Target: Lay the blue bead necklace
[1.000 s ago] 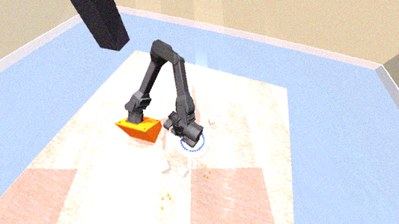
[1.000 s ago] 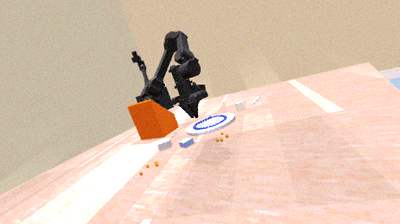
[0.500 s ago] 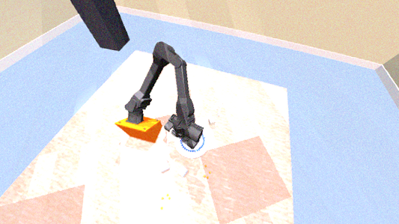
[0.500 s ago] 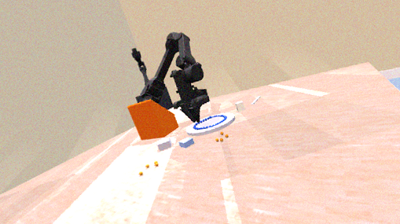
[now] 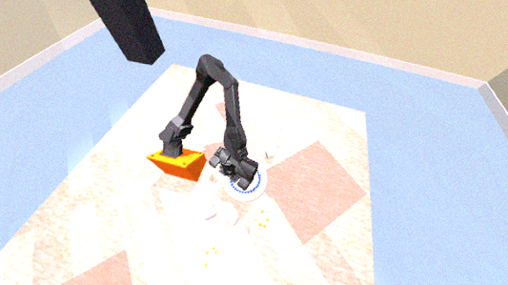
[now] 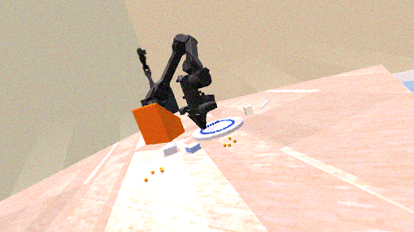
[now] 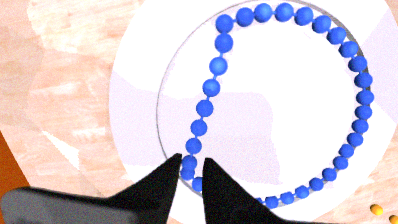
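Observation:
The blue bead necklace (image 5: pixel 250 192) (image 6: pixel 214 132) (image 7: pixel 363 80) lies on the round white bead board (image 5: pixel 248 197) (image 6: pixel 239 123) (image 7: pixel 135 100). In the wrist view its right side follows the circular groove, while its left side cuts almost straight across inside the groove line, with corners at top and bottom. My gripper (image 6: pixel 203 128) (image 7: pixel 192 161) is low over the lower left of that straight run. Its fingers stand narrowly apart, with a gap beside the beads seen between them; the fingertips partly cover some beads. The fingertips are hidden in the top view.
The orange base block (image 5: pixel 184 171) (image 6: pixel 151 126) (image 7: pixel 7 175) stands beside the board. A blue-sided block (image 6: pixel 193 148) and a pale block (image 6: pixel 170 150) lie in front, another pale block (image 6: pixel 248 110) behind. Small yellow beads (image 6: pixel 234 141) (image 7: pixel 376 209) lie near the board.

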Robot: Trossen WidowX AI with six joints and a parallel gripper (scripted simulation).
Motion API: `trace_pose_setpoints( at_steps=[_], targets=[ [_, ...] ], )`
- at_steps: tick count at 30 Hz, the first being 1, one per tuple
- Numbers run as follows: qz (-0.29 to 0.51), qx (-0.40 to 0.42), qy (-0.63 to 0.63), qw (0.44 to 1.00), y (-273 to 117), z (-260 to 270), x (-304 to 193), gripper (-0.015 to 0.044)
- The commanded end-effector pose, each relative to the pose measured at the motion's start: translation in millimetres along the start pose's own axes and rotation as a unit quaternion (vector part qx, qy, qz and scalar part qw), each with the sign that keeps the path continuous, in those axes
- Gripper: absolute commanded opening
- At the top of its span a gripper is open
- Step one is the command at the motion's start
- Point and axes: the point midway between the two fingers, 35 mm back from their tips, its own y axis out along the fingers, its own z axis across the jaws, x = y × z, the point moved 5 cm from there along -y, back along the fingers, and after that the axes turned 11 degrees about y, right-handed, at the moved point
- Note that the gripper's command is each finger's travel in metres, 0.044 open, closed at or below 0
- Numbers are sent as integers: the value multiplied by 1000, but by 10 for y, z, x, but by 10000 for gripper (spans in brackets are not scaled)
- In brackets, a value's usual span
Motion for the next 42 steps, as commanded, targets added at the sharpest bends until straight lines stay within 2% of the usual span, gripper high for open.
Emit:
trace_pose_setpoints(
  at_steps=[1,42],
  targets=[
    [0,0,0,1000,-2,-2,1,0],
    [-1,2,4,1000,-60,89,-49,0]
  ],
)
